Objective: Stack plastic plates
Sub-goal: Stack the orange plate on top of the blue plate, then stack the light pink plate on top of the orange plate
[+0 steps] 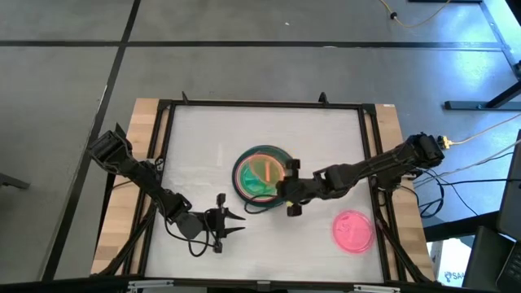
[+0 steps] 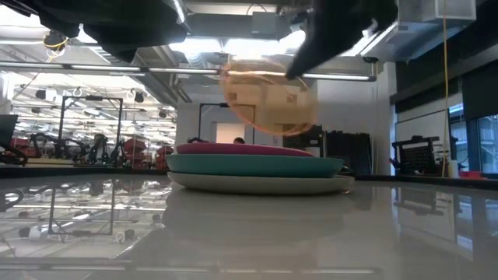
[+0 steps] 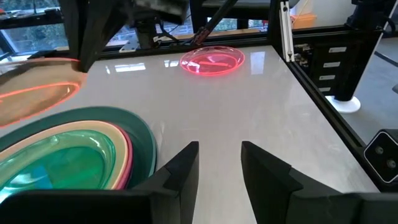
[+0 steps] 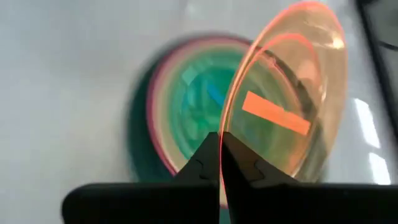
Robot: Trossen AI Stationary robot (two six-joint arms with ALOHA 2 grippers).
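Two arms: both over the white table (image 1: 212, 138), which fills the middle of the high view.
Table: pale top, black frame, wooden strips on left and right edges.
Plate stack (image 1: 248, 181): just right of centre in the high view; dark green plate at the bottom rim, pinkish and peach rims inside it, green and teal on top. Low view shows it flat, centre frame, a pale plate lowest, teal above, magenta topmost.
Orange plate (image 4: 283, 99): see-through, tilted steeply on edge, held above the stack; upper centre of the low view.
Pink plate (image 1: 352, 231): lies flat alone, lower right of the high view, well apart from the stack.
Right gripper (image 1: 286, 189): at the stack's right edge, fingers pinched tight on the orange plate's rim, clearest in the right wrist view.
Left gripper (image 1: 236, 225): lower left of centre in the high view, near the stack but not touching, fingers (image 3: 180, 171) spread apart, grasping nothing.
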